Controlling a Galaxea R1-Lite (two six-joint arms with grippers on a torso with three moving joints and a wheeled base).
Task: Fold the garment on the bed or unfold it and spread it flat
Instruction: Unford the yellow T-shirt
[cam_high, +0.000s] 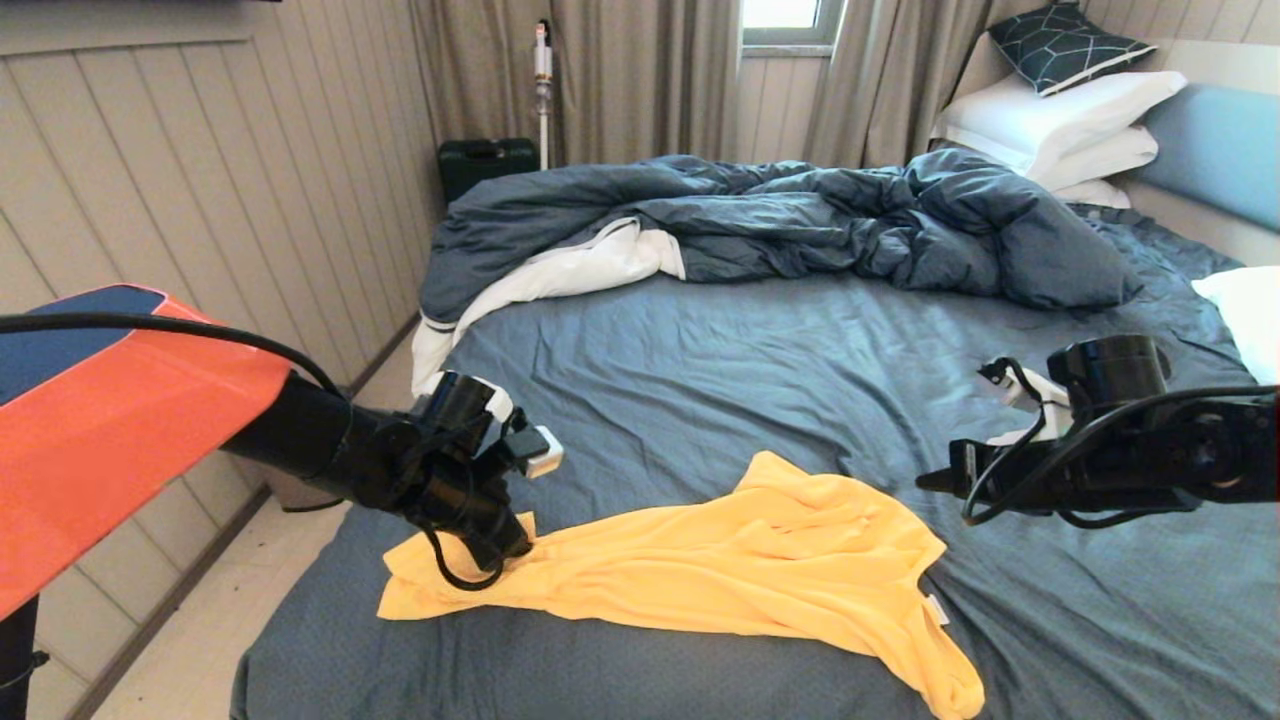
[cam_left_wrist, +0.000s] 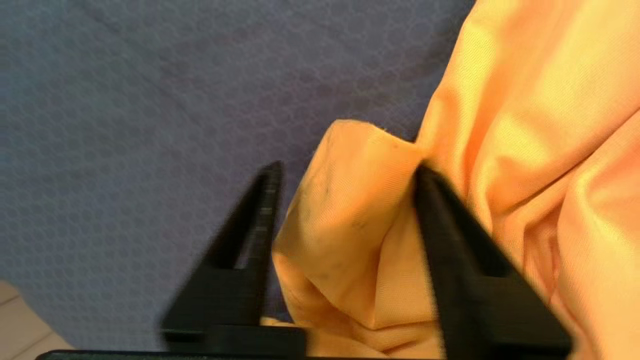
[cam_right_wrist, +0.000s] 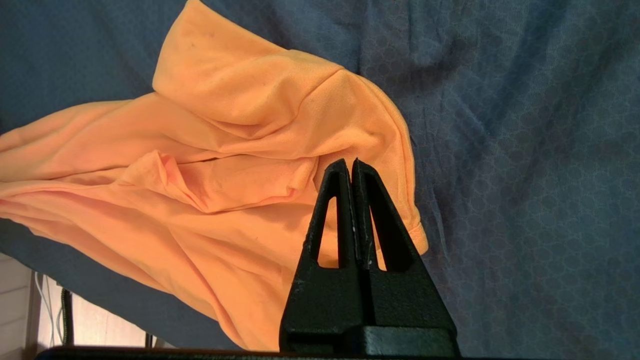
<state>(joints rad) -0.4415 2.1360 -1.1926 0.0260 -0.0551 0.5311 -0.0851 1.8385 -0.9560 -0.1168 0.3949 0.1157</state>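
The shirt (cam_high: 700, 570) is lying crumpled near the foot of the bed (cam_high: 760, 360). The left tool (cam_left_wrist: 345, 172) is sitting at its left corner, fingers apart around a raised fold, perhaps touching it. The right tool (cam_right_wrist: 350, 165) is hovering above the shirt's right side, fingers pressed together, holding nothing.
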